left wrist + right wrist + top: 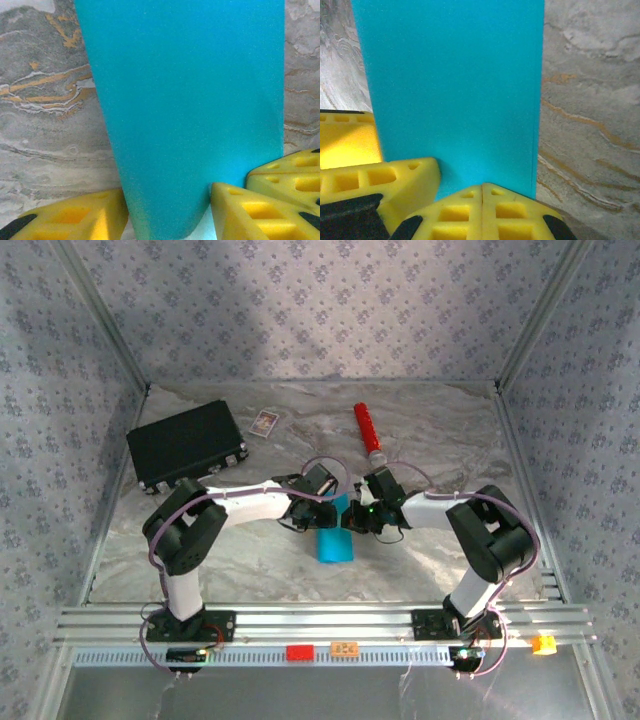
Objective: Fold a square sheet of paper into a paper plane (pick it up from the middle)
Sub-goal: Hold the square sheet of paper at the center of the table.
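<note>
While both arms reach inward to the middle of the counter (pixel 250 560), the cyan-blue paper (pixel 335 546) lies flat on the marbled surface just in front of their wrists. From above it looks like a narrow band, longer than it is wide.

In the left wrist view, the left end effector (pixel 166 191) has its yellow fingers (pixel 65 220) apart, and the narrowing near end of the paper sits between them. Both fingers seem to be at the paper's edges, but I cannot tell if they really squeeze it. At the right border of this view, a further yellow finger comes very close beside the paper.

The right end effector (pixel 483 189) has its two fingers pressed together with only a thin seam between them. Their tips stand over the near edge of the paper, which spreads flat away from them. It is most likely pinched between them. A finger of the other arm (pixel 380 175) lies just to the left, against the same edge.

Around the work place, a black rectangular case (pixel 187 445) rests at the far left of the counter, and a small white card (pixel 264 423) lies just beside its far corner. A red cylinder (pixel 369 433) lies behind the right wrist, near it but apart from the paper. All three are well away from the paper, and only the two wrists themselves crowd it.
</note>
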`<state>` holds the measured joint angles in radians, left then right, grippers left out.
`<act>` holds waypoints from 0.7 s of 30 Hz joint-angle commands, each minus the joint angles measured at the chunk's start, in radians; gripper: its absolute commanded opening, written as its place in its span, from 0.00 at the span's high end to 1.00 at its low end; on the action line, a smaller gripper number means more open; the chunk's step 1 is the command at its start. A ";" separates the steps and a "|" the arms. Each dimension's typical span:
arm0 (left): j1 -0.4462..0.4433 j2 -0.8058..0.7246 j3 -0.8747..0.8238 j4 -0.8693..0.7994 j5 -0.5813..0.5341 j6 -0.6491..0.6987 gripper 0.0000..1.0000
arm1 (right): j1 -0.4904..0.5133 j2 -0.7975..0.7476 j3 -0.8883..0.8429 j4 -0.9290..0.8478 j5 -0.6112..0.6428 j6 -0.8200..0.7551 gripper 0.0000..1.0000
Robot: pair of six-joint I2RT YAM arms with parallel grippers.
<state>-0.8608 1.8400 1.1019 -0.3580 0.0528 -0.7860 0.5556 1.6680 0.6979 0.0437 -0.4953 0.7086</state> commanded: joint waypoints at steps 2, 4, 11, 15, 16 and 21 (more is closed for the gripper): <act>-0.001 0.043 -0.020 0.046 -0.018 0.008 0.49 | 0.003 0.022 -0.020 -0.177 0.140 -0.061 1.00; -0.001 -0.008 -0.015 0.050 -0.016 0.004 0.47 | 0.001 0.016 -0.015 -0.196 0.165 -0.071 1.00; 0.018 -0.185 -0.023 0.066 -0.014 -0.001 0.40 | -0.018 -0.024 0.004 -0.250 0.190 -0.119 1.00; 0.044 -0.235 -0.058 0.130 0.065 -0.001 0.44 | -0.046 -0.046 -0.012 -0.251 0.184 -0.127 1.00; 0.051 -0.239 -0.072 0.156 0.098 -0.001 0.47 | -0.051 -0.049 -0.018 -0.243 0.175 -0.127 1.00; 0.088 -0.204 -0.120 0.351 0.323 -0.042 0.68 | -0.057 -0.032 -0.018 -0.237 0.164 -0.127 1.00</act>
<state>-0.7887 1.6115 1.0149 -0.1402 0.2138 -0.8036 0.5072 1.6096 0.7113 -0.0914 -0.3981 0.6079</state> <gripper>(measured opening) 0.350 0.066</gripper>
